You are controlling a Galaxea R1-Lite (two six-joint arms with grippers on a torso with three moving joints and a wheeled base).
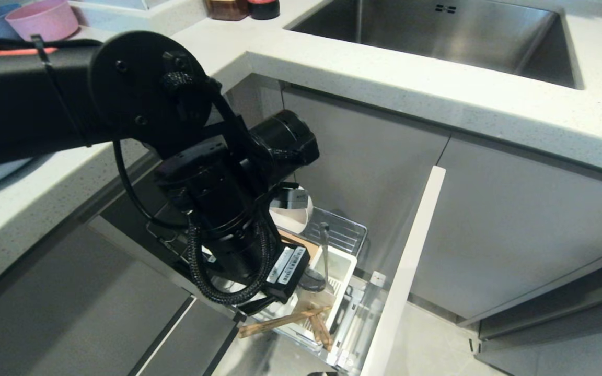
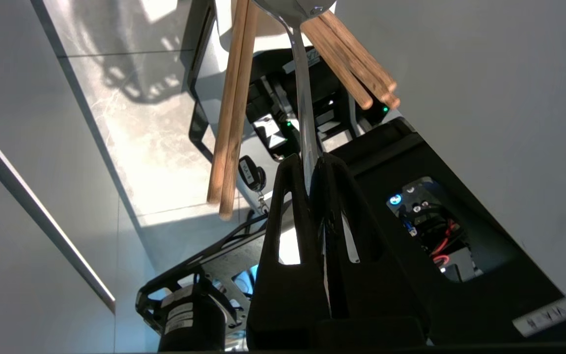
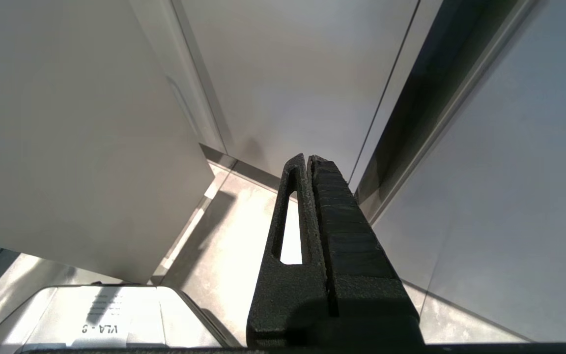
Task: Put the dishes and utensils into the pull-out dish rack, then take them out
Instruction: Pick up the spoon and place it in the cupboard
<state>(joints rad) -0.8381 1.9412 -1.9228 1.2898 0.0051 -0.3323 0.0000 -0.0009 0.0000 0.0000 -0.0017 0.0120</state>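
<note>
Here, down inside the pull-out rack under the worktop: left hand pinched tight on the handle of the spoon, fingers closed nearly flat against the thin metal. Spoon held above the white caddy at the front of the rack, bowl end clear of the chopsticks, handle upright. Chopsticks leaning out of the caddy at loose angles, one pair tipped far over the front edge. Cream bowl propped on edge further back, partly hidden behind the arm. Right hand parked low beside the cabinet fronts, closed on nothing. As for handling, probably this: a stiff, light, smooth spoon, prone to swivel or slip in a narrow pinch, so best held well along the handle rather than at the very tip, and kept upright to avoid catching the chopsticks. Chopsticks light and rough enough to grip, but likely to roll and scatter if knocked. Blue plate on the worktop, at the left edge of the head view.
</note>
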